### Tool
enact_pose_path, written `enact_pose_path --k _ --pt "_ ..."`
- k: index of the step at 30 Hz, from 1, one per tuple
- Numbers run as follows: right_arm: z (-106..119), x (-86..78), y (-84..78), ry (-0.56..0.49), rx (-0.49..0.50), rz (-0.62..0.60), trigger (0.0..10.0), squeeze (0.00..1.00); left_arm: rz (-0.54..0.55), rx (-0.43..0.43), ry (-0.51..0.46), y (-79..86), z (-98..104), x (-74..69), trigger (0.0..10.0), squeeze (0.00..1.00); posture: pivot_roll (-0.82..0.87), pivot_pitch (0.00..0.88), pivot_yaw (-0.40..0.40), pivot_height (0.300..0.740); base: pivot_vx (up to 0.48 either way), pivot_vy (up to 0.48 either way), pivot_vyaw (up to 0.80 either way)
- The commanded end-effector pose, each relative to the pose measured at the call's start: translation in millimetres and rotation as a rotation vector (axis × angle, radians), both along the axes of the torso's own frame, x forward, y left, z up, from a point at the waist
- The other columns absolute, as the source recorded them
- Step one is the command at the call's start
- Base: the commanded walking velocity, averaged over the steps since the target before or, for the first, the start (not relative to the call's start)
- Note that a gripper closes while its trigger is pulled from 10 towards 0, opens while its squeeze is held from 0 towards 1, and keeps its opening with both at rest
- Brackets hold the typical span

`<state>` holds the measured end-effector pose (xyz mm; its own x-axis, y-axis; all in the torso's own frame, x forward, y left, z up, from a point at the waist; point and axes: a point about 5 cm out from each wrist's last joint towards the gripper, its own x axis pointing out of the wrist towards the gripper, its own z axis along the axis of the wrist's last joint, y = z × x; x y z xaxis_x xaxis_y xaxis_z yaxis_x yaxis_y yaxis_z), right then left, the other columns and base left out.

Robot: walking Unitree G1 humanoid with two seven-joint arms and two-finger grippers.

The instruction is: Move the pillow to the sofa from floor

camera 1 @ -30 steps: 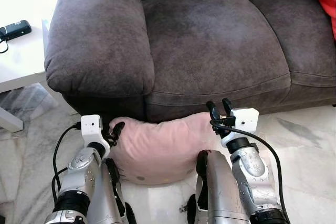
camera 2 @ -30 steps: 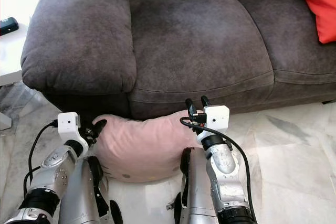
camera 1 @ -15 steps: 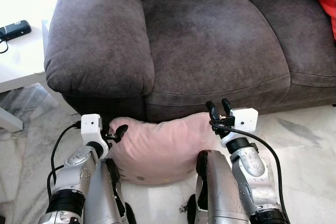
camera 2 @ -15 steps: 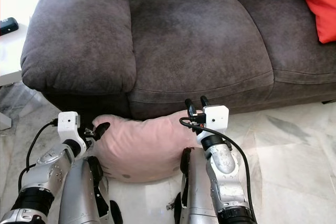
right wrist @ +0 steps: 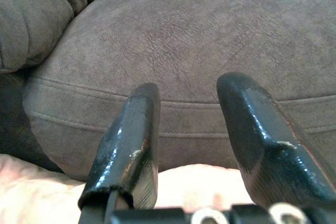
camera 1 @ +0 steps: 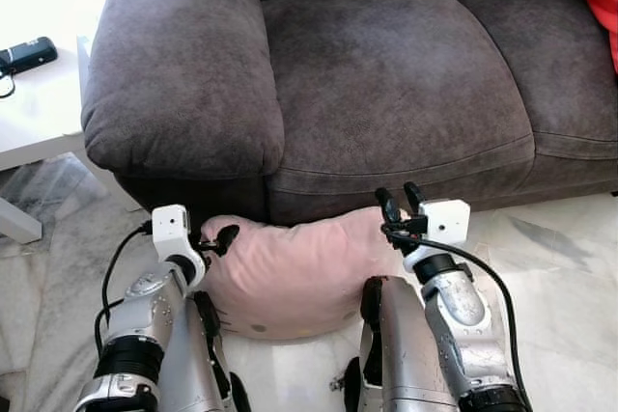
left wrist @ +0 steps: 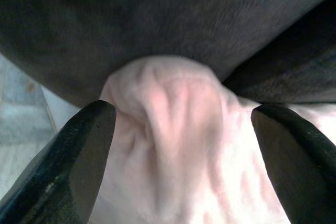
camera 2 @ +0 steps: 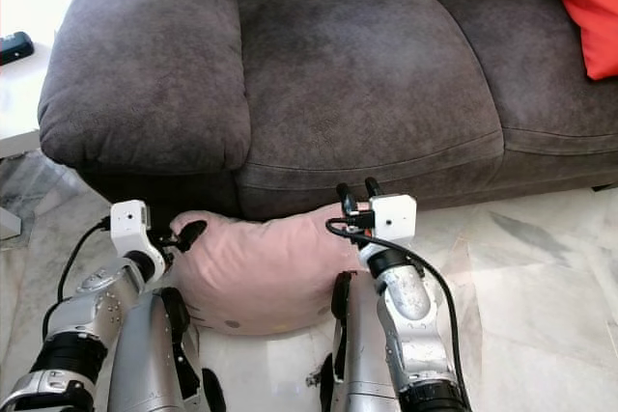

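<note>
The pillow [camera 1: 294, 272] lies on the floor [camera 1: 565, 277], pressed against the front of the sofa [camera 1: 386, 74] just below the seat cushion, so you have to work it from both ends. Your left gripper [camera 1: 218, 238] sits at the pillow's left corner with its fingers [left wrist: 68, 166] spread wide either side of that bunched corner (nothing clamped yet). Your right gripper [camera 1: 400, 202] is above the pillow's right end, fingers parted a moderate gap, empty, pointing at the sofa front. Judgement: you're bracketing for a two-sided lift; close left first.
</note>
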<state>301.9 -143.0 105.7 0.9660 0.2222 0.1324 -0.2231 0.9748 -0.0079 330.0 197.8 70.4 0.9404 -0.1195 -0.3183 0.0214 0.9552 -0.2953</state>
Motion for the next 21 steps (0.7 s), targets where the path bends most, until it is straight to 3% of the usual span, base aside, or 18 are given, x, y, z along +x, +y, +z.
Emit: enact_pose_path --k 1,13,21 --pt "0 -5.3 -1.6 0.001 -0.007 0.003 10.0 0.00 0.041 -0.038 0.019 -0.8 -7 -0.3 10.0 0.00 -0.01 0.244 -0.032 0.470 0.000 0.000 0.00" --pt "-1 -22.9 -8.5 0.019 -0.027 0.011 10.0 0.00 0.084 -0.044 0.008 -2.5 1 14.6 10.0 0.00 -0.05 0.320 -0.061 0.470 0.000 0.000 0.00" --pt "8 -34.7 -13.3 0.018 -0.043 0.027 10.0 0.00 0.137 -0.002 0.023 3.9 -4 14.7 10.0 0.00 -0.09 0.379 -0.105 0.470 0.000 0.000 0.00"
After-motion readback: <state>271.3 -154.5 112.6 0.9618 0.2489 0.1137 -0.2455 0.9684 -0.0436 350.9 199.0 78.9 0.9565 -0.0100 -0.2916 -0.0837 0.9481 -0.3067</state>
